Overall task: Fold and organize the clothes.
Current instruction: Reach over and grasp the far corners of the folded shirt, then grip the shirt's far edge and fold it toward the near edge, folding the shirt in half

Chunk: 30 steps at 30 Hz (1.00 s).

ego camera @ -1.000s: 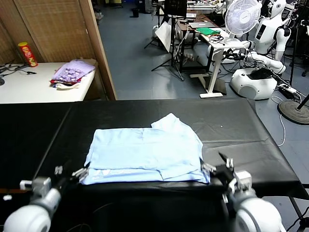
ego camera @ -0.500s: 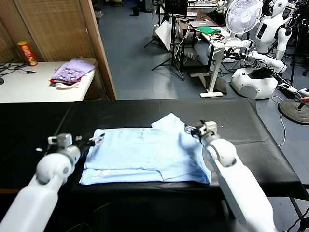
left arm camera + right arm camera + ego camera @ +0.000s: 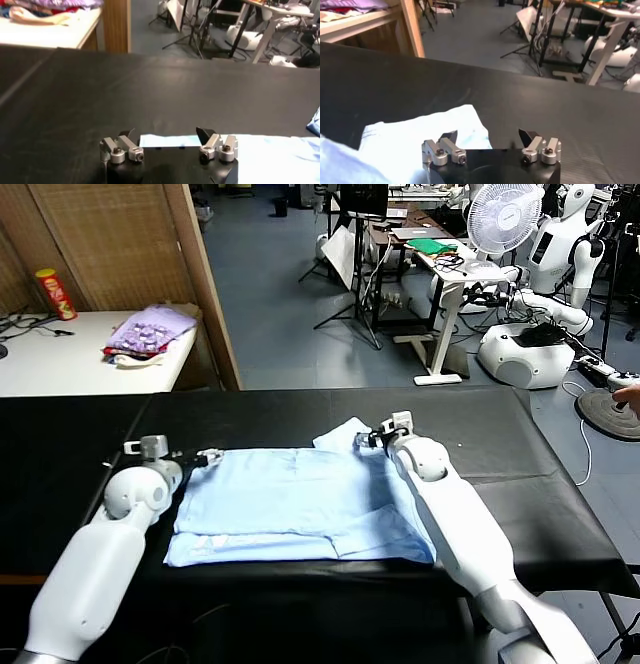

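The clothes, one pale sky-blue T-shirt (image 3: 300, 504), lie flat on the black table (image 3: 480, 434), partly folded, with a sleeve sticking out at the far right. My left gripper (image 3: 205, 457) is low at the shirt's far left corner. In the left wrist view its jaws (image 3: 166, 134) stand open, with the shirt's edge (image 3: 170, 140) showing between them. My right gripper (image 3: 372, 436) is at the far right sleeve. The right wrist view shows it (image 3: 488, 135) open, one finger over the sleeve cloth (image 3: 410, 140) and the other over bare table.
A purple patterned cloth pile (image 3: 150, 332) and a red can (image 3: 57, 294) sit on the white side table at the far left. A wooden partition (image 3: 200, 274) rises behind the black table. A fan (image 3: 503, 219), desks and another robot (image 3: 560, 244) stand beyond.
Both arms have swung from the shirt's near corners out to its far edge. The shirt has not moved.
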Available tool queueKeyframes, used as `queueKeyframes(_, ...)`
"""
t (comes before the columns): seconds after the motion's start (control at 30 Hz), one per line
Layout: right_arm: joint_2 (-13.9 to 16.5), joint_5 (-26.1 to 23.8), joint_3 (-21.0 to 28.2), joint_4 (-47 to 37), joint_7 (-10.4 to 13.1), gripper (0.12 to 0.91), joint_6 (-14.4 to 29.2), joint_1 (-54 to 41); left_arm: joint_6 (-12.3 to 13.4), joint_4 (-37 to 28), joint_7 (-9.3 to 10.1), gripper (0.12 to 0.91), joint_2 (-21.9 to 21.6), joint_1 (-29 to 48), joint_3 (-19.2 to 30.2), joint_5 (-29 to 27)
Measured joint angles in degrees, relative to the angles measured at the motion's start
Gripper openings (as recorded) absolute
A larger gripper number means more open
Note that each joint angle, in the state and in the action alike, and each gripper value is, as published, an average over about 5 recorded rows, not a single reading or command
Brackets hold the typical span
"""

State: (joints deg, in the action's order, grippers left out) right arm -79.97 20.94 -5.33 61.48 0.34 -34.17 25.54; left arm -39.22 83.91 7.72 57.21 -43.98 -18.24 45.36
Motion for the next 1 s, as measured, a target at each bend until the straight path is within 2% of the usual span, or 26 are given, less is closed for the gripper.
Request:
queueKeyframes(0.17,-0.5,-0.4,-0.1,-0.2,0.1,0.185,0.8,0.2,0.0,-1.3,-0.41,0.408,-0.3,0.1,0.1,-0.6)
queueKeyframes(0.23,-0.4,-0.8,-0.3,0.1,0.1,0.139,1.8,0.6,0.3,-1.8,-0.88,0.308,-0.2,0.4,0.1,-0.8)
queueKeyframes(0.3,-0.2,-0.9,-0.7,0.6,0.2,0.126,3.0,1.0,0.7,-2.3,-1.49,0.195,0.0,0.6,0.1,-0.9)
queueKeyframes(0.37,0.3,-0.4,-1.1,1.5,0.2,0.122,4.2,1.7,1.3,-2.6,-2.16,0.139,0.2,0.7,0.2,-1.0)
queueKeyframes(0.53,2.2,2.3,-2.2,6.7,0.2,0.122,6.2,4.2,3.3,-1.9,-2.99,0.129,0.3,0.3,-0.4,-2.1)
queueKeyframes(0.7,5.8,5.8,-3.7,16.9,1.3,0.122,4.7,9.1,4.6,1.1,-3.01,0.128,-0.5,-1.5,-1.9,-4.6)
queueKeyframes(0.83,9.4,9.8,-5.0,26.3,3.8,0.122,1.8,14.1,5.2,6.1,-3.01,0.128,-2.3,-4.9,-3.5,-5.1)
queueKeyframes(1.0,14.0,14.8,-6.3,37.2,7.8,0.122,-4.0,20.0,5.5,13.5,-2.62,0.128,-5.1,-10.6,-5.8,-5.1)
